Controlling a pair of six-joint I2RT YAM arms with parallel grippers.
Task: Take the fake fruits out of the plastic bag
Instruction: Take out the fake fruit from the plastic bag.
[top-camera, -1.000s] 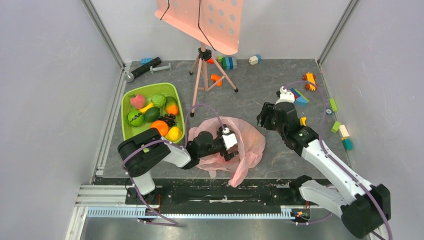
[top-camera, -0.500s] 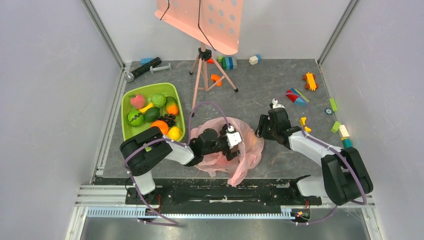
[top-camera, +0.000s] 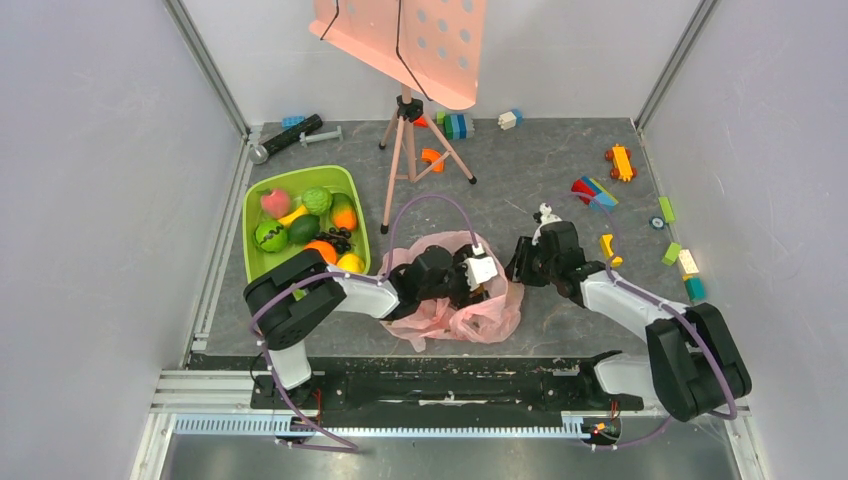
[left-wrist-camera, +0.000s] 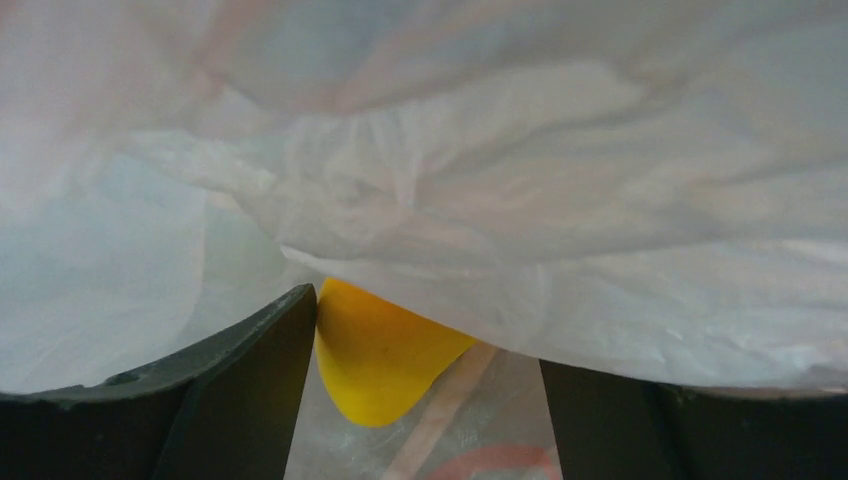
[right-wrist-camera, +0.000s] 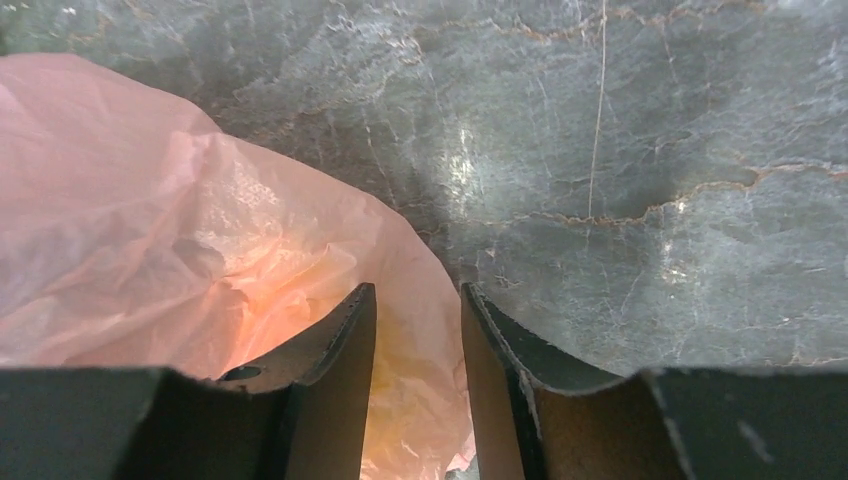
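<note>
The pink plastic bag (top-camera: 497, 312) lies crumpled on the grey worktop (top-camera: 540, 180) near its front edge, between the two arms. Inside the bag, the left fingers (left-wrist-camera: 240, 390) stand wide apart, gripping nothing, with a yellow fruit (left-wrist-camera: 380, 360) touching one of them. The right fingers (right-wrist-camera: 320, 400) stand a narrow gap apart at the bag's right edge, unclamped, with film showing between them. A green tray (top-camera: 250, 235) to the bag's left holds other fruits (top-camera: 305, 228).
</note>
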